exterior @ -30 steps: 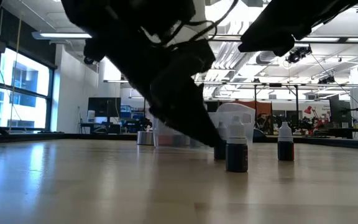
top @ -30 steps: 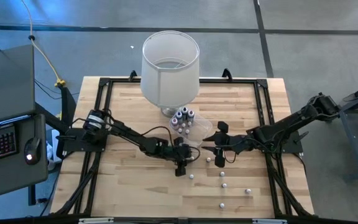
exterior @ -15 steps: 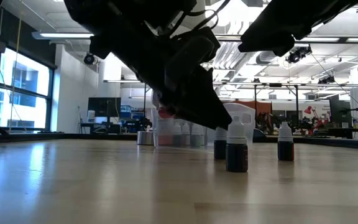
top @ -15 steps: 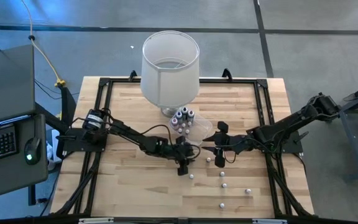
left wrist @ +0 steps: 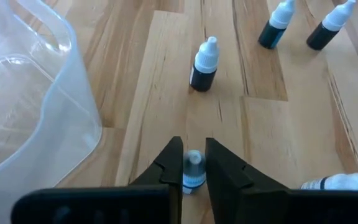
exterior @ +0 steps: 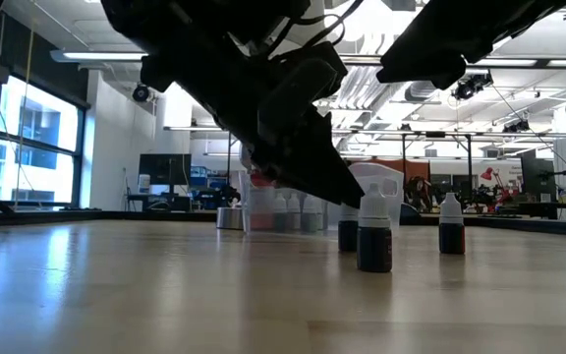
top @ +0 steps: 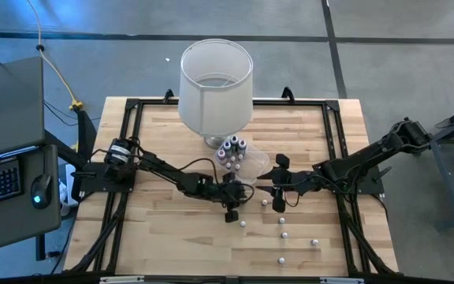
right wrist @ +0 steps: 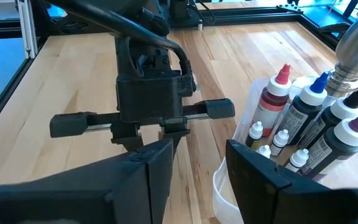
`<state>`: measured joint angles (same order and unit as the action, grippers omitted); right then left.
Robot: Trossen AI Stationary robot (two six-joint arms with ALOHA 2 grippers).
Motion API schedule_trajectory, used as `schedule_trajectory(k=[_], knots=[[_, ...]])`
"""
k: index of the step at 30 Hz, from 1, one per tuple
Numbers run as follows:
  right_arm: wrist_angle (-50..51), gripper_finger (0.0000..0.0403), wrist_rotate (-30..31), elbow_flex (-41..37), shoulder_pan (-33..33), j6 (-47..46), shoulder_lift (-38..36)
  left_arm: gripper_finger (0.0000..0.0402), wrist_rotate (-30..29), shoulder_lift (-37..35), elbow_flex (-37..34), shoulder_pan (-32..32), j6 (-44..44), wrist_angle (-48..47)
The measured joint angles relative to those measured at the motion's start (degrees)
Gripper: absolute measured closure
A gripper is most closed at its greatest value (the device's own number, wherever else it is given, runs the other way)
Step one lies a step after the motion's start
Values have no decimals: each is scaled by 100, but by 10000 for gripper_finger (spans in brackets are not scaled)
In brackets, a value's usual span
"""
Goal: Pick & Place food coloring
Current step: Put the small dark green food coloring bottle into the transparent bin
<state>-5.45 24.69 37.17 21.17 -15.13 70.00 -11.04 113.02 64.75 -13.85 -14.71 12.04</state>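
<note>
Left arm: stretched low from the table's left edge toward its middle.
Left gripper (left wrist: 193,171): tilted down, pinching a tiny white-capped food coloring bottle (left wrist: 193,169) standing on the light wooden table (top: 164,229), beside the clear plastic tub (left wrist: 23,118).
Right gripper (right wrist: 194,168): fingers spread, hovering opposite, beside the tub.
Loose bottles (top: 282,233): scattered toward the table's near edge.

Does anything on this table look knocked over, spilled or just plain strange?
One oddity: a big white lampshade stands at the table's far edge, unrelated to the small food coloring bottles. The loose bottles stand upright; nothing looks spilled.
</note>
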Motion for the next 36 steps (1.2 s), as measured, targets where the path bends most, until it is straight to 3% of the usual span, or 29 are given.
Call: schedule_trajectory(k=[6,10,15,19,28,36], knots=[[0,261,-23,0,0,-139,0,366,332,-641,21,0,-10,-403],[0,261,-109,0,0,-140,0,366,243,-1168,1,-2,114,-864],[-2,261,-109,0,0,-144,0,366,-535,-1731,7,2,372,-1362],[2,261,-109,0,0,-145,0,365,-876,-1699,-9,195,441,-1463],[46,261,-202,0,0,-142,0,365,-520,-1503,-17,988,88,-1628],[55,261,-260,0,0,-140,0,365,-761,-1342,-332,1043,-204,-1189]])
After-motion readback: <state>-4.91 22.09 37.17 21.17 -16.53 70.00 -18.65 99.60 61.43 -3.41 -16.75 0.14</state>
